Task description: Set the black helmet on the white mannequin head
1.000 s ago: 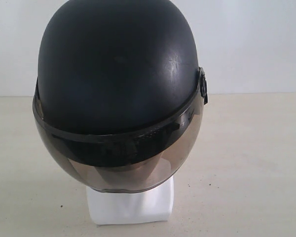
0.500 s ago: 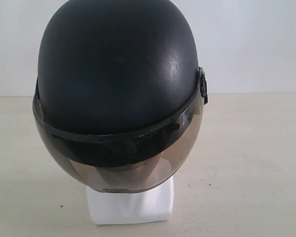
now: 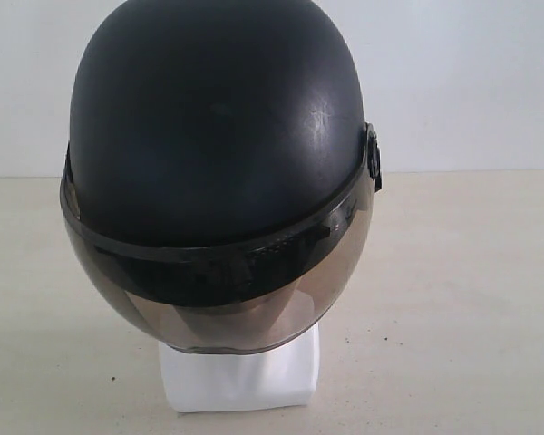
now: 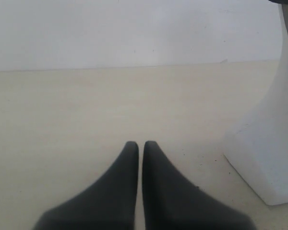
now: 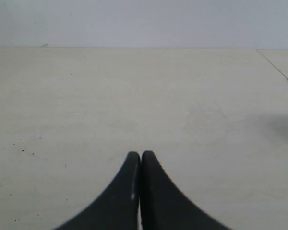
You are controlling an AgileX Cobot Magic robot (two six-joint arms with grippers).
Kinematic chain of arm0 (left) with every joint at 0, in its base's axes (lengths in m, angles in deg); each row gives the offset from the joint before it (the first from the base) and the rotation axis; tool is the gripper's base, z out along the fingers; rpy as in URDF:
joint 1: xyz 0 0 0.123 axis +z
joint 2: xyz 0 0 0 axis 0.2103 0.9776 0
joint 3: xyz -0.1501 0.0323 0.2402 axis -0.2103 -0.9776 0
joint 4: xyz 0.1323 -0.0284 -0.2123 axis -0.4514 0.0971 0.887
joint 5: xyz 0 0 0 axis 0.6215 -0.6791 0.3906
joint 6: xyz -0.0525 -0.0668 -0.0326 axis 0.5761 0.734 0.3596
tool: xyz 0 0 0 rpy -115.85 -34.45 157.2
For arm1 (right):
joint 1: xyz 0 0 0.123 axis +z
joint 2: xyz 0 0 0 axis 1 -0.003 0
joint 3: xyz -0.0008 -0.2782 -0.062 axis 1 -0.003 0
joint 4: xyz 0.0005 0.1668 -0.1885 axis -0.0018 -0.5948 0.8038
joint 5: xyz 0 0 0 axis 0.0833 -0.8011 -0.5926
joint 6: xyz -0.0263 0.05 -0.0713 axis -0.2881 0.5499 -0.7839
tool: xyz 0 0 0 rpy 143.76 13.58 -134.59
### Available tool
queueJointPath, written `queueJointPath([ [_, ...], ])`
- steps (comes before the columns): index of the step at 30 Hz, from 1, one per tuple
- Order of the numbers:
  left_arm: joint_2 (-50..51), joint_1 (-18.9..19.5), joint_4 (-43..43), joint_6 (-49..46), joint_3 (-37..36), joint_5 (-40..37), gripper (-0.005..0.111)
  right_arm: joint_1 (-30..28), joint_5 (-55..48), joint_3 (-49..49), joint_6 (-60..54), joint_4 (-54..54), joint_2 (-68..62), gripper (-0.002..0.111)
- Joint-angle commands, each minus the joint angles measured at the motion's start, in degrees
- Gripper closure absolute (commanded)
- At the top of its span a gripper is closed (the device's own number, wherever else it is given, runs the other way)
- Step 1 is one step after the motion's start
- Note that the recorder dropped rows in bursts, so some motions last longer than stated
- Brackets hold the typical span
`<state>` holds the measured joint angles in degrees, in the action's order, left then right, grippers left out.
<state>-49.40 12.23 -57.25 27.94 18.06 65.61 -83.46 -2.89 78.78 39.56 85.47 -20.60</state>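
The black helmet [image 3: 218, 136] sits on top of the white mannequin head, its smoky visor [image 3: 227, 299] down over the face. Only the head's white neck and squarish base [image 3: 240, 381] show below the visor. In the left wrist view the same white base [image 4: 266, 153] stands beside my left gripper [image 4: 140, 143], which is shut with nothing between its black fingers. My right gripper [image 5: 140, 154] is shut too and holds nothing, with only bare table ahead of it. Neither gripper appears in the exterior view, and neither touches the helmet.
The cream table [image 3: 462, 299] runs back to a plain white wall [image 3: 462, 82]. A thin dark line or seam [image 5: 278, 69] crosses the table's far corner in the right wrist view.
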Motion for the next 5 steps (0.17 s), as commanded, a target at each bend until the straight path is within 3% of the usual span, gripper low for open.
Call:
queueJointPath([
  [1,-0.2,0.0,0.6,-0.5,-0.2,-0.1,0.102,-0.1,-0.1,0.1,-0.3,-0.4,0.3,0.108],
  [5,-0.2,0.0,0.6,-0.5,-0.2,-0.1,0.102,-0.1,-0.3,0.1,-0.3,-0.4,0.3,0.108],
])
